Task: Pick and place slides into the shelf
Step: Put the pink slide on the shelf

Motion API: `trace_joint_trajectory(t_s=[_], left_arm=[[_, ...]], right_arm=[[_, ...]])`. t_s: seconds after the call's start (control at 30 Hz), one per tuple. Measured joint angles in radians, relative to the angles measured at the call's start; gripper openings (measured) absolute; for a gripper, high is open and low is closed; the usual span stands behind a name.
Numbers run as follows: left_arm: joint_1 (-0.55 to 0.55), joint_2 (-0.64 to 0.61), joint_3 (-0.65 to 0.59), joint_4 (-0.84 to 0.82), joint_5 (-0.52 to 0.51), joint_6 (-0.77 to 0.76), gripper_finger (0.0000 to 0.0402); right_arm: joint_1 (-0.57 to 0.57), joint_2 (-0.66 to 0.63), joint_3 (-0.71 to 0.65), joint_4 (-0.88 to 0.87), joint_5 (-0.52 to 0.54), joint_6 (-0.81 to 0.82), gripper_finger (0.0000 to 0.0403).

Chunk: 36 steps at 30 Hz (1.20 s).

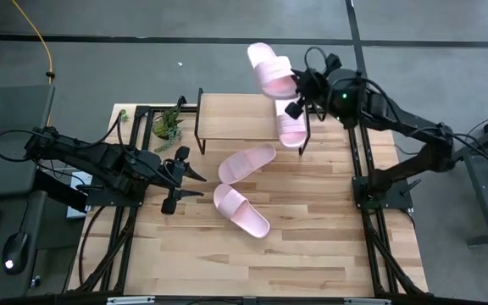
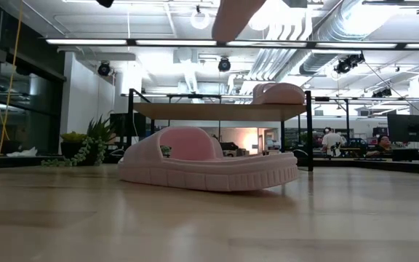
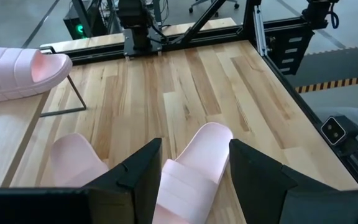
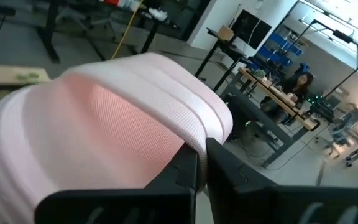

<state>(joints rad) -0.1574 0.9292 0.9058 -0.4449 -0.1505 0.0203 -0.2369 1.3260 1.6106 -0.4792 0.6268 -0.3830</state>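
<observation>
Right gripper [image 1: 299,85], jaws pinching a slide's [image 1: 271,69] strap above the shelf [image 1: 235,119], should lower flat beside shelved slide [image 1: 292,127]; left jaws spread.

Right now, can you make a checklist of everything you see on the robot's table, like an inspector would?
Surface: wood-plank table, bare wood at the front.
Job's things: shelf at the back; one slide on shelf; two slides on table; lifted slide held high over the shelf's right end.
Clutter: small green plant left of the shelf.
End effectors: right end effector shut on the lifted slide's strap; left end effector open, well above the table, pointing at the two table slides.
Cables: yellow cable on the floor, back left.
Surroundings: office desks beyond, with a seated person.
</observation>
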Motion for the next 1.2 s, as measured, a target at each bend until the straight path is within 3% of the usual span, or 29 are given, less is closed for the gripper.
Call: trace_joint_trajectory(t_s=[0.23, 0.37, 0.57, 0.8, 1.2], left_arm=[[0.000, 0.001, 0.000, 0.000, 0.000, 0.000, 0.0171], [0.000, 0.001, 0.000, 0.000, 0.000, -0.001, 0.0170], [0.000, 0.008, 0.000, 0.001, 0.000, -0.002, 0.0170], [0.000, 0.018, 0.000, 0.000, 0.000, -0.003, 0.0170], [0.000, 0.024, 0.000, 0.019, 0.000, -0.001, 0.0170]], right_arm=[[-0.051, -0.043, -0.228, 0.208, -0.025, 0.000, 0.0000], [-0.038, -0.045, -0.349, 0.335, 0.036, -0.002, 0.0000], [0.029, -0.046, -0.500, 0.544, 0.216, -0.059, 0.0000], [0.137, -0.045, -0.583, 0.662, 0.416, -0.071, 0.0000], [0.221, 0.051, -0.598, 0.688, 0.517, -0.024, 0.0000]])
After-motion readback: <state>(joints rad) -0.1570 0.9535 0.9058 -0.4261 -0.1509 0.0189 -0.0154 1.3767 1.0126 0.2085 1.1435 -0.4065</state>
